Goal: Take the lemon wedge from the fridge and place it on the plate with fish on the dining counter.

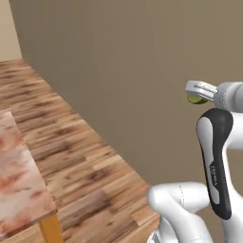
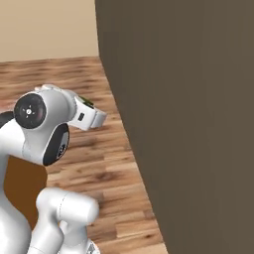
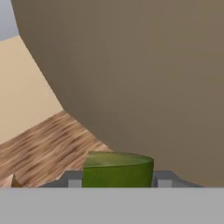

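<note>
So the gripper is clamped on the lemon wedge, carried up in the air in front of a plain brown wall. In the hand view the wedge sits right between the two fingertips, wedged in tight and poking up past them. From the right base view just a sliver of green peeks out at the hand. The dining counter corner is off to the left over the wood floor, well apart from the wedge.
</note>
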{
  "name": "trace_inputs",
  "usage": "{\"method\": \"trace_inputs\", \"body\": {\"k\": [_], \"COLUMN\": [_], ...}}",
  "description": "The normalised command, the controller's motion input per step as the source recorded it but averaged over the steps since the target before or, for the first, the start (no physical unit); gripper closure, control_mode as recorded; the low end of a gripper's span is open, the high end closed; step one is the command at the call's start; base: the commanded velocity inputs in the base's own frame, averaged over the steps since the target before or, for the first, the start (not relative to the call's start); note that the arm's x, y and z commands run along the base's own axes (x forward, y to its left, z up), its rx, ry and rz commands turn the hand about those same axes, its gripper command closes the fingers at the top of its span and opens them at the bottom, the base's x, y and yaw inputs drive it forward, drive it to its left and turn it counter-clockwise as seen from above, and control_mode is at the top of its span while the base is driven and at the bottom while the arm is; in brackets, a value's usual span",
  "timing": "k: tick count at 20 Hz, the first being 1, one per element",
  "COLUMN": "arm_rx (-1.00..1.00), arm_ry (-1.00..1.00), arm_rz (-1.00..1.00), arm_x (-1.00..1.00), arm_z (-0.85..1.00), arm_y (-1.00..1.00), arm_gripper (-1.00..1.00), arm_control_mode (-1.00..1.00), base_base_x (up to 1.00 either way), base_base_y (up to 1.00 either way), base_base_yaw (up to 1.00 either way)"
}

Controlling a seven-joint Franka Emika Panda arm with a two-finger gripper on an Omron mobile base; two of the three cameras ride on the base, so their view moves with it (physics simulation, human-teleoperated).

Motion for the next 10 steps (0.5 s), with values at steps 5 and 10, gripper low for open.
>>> {"method": "trace_inputs", "body": {"k": [5, 10], "arm_rx": [0.0, 0.0], "arm_ry": [0.0, 0.0], "arm_rz": [0.0, 0.0], "arm_x": [0.0, 0.0], "arm_z": [0.0, 0.0], "arm_y": [0.0, 0.0], "arm_gripper": [1.0, 1.0], "arm_control_mode": [1.0, 1.0], "base_base_x": [1.0, 1.0], "base_base_y": [-0.31, 0.0], "base_base_yaw": [0.24, 0.29]}}
